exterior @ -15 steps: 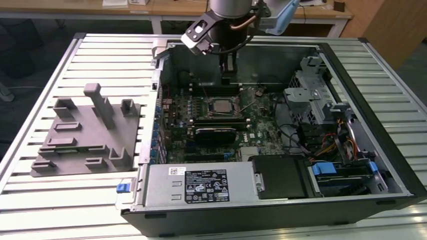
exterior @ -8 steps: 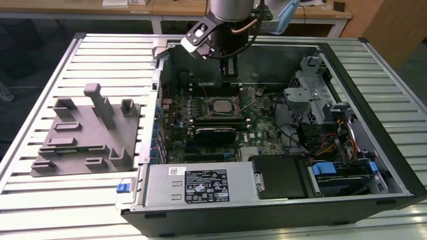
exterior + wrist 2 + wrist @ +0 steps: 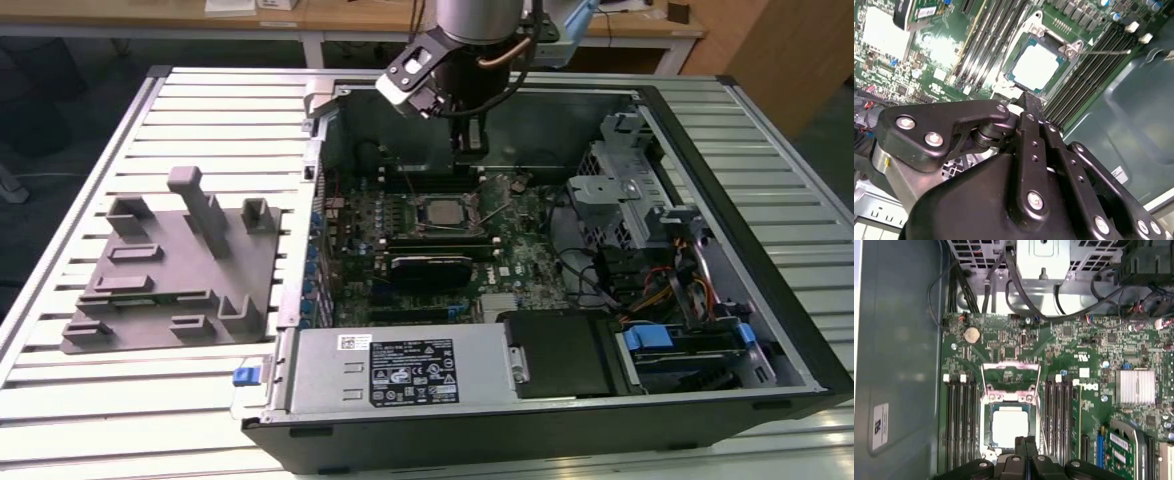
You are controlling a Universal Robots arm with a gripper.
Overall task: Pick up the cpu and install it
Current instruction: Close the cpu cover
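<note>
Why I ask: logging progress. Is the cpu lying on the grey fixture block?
No: in the exterior view the cpu sits in the motherboard socket inside the case, away from the grey fixture block.

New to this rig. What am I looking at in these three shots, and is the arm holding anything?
One robot arm with a two-finger tool on its end. The exterior view, from a camera off the arm, shows a slatted table bearing an open PC case and, on that view's left, a grey fixture block. Both wrist views come from cameras riding on the arm, looking past the tool at the motherboard. The cpu lies in its socket, with the cover frame swung open. The tool hangs close above the motherboard near the cpu, fingers shut, holding nothing that I can see.
</note>
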